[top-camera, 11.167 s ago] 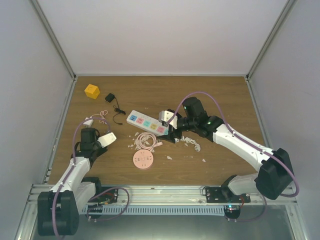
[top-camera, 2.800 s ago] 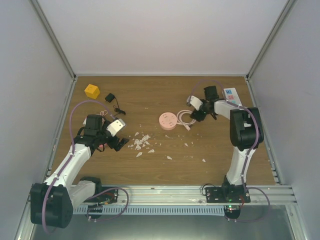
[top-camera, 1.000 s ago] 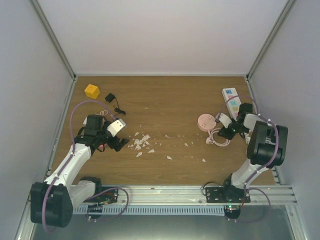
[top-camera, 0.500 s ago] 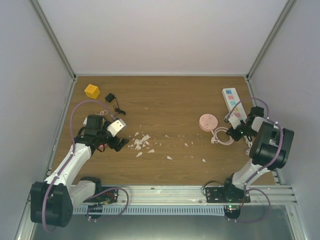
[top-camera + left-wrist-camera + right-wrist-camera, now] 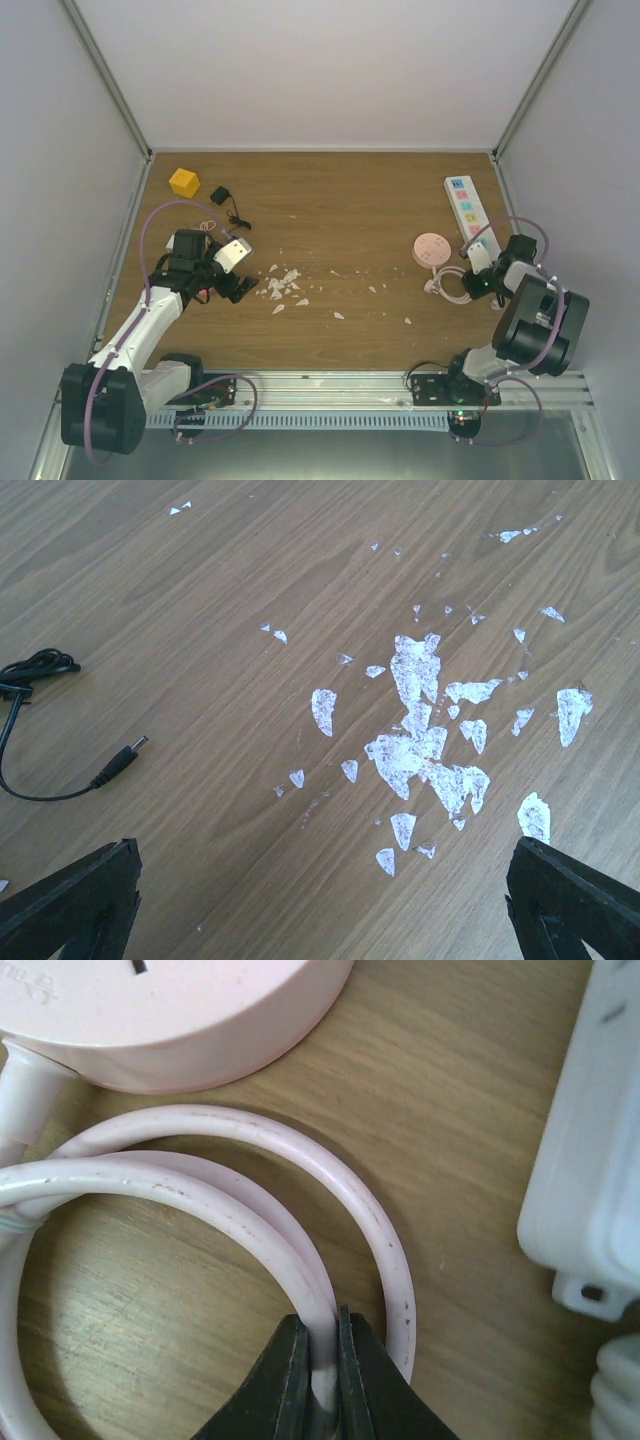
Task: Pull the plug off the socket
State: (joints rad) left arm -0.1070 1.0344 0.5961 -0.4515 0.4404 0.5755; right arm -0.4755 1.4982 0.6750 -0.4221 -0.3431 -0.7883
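Observation:
A white power strip (image 5: 466,205) lies at the far right of the table, its edge (image 5: 590,1160) showing in the right wrist view. Beside it sits a round pink socket unit (image 5: 431,248) (image 5: 170,1010) with a coiled pink cable (image 5: 452,287) (image 5: 250,1160). My right gripper (image 5: 472,284) (image 5: 322,1340) is shut on one strand of that cable, low over the table. The plug lies just left of the coil. My left gripper (image 5: 238,286) (image 5: 320,910) hangs open over white flakes, its fingertips (image 5: 70,900) wide apart, holding nothing.
White flakes (image 5: 282,285) (image 5: 420,730) are scattered mid-left. A yellow cube (image 5: 183,182) and a black adapter with its cord (image 5: 226,202) lie at the back left, and its barrel jack (image 5: 120,763) shows near the left gripper. Grey walls enclose the table; the right wall is close to the right arm.
The right gripper has closed on the pink cable and drawn back to the right and nearer, dragging the coil and the pink round unit with it. The left arm has risen, moved sideways and opened its gripper.

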